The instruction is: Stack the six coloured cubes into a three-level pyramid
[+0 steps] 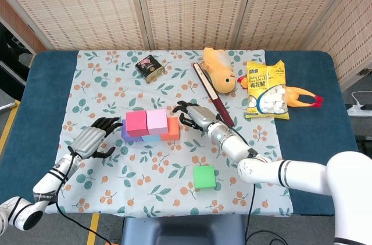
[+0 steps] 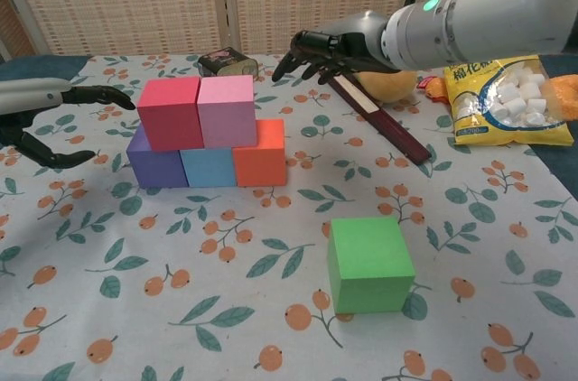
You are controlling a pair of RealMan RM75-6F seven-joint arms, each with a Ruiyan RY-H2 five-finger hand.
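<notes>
So the stack is two levels: bottom row is a purple cube (image 2: 156, 167), a light blue cube (image 2: 209, 166) and an orange cube (image 2: 261, 153) pressed side by side, and sitting on top are a red cube (image 2: 171, 112) and a pink cube (image 2: 226, 109), touching each other and shifted toward the purple end, so the orange one's top is partly bare. They look like plain matte blocks with clean edges. The green cube (image 2: 369, 264) sits alone, well apart from the stack, nearer the table's front edge.

The left hand (image 1: 92, 140) hovers just beside the purple end with fingers spread and curved, holding nothing. The right hand (image 1: 196, 115) is up near the orange end, fingers apart and drooping, also empty, not touching the blocks.

Everything's on a white tablecloth with an orange-fruit-and-leaf print (image 1: 145, 169) over a dark blue table (image 1: 314, 140). Behind it are woven beige screen panels (image 1: 192, 7).
</notes>
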